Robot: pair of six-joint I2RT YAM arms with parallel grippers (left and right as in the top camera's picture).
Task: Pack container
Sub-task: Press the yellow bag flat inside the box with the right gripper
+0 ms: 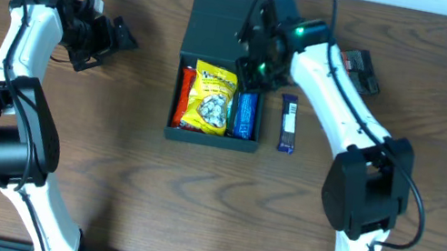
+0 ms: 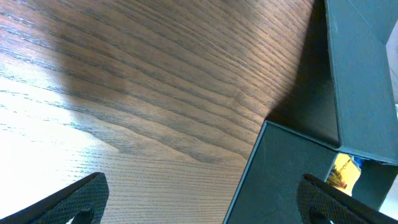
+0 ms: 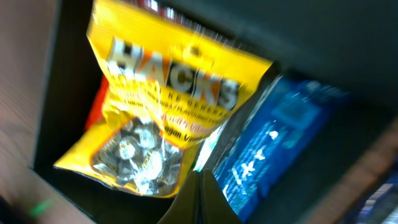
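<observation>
Right claw [image 1: 253, 70] hangs over the far-right part of the open container [image 1: 212, 140], tips pointing down into it. In the wrist view its two fingers look pressed together w/ no gap, and nothing shows between them. That view is blurred, so a thin item can't be ruled out. The claw sits just above the contents, btw the yellow bag [image 1: 212, 98] and the blue pkt [image 1: 245, 116]. Whether it touches either, can't tell.

Left claw [image 1: 115, 36] is off to the left, well apart from the container, over bare worktop [image 1: 123, 172]. Its fingers are spread wide, holding nothing and touching nothing.

The container, a dark box w/ its flap lid [image 1: 223, 13] folded back on the far side, sits mid-worktop toward the far edge. Inside, side by side, are a red pkt [image 1: 182, 96] at left, the yellow bag of sweets in the middle, a green item and the blue pkt at right. They cover most of the floor.

Progress, as a judgement: well along, not finished. At least four items are in. A blue-and-white bar [image 1: 288, 123] lies on the worktop just beside the container's right wall, so prob. one more to load. A dark pkt [image 1: 364, 72] w/ red on it lies farther right, near the right arm and partly hidden; it may also belong. The lid is open, so closing it is likely left too.
</observation>
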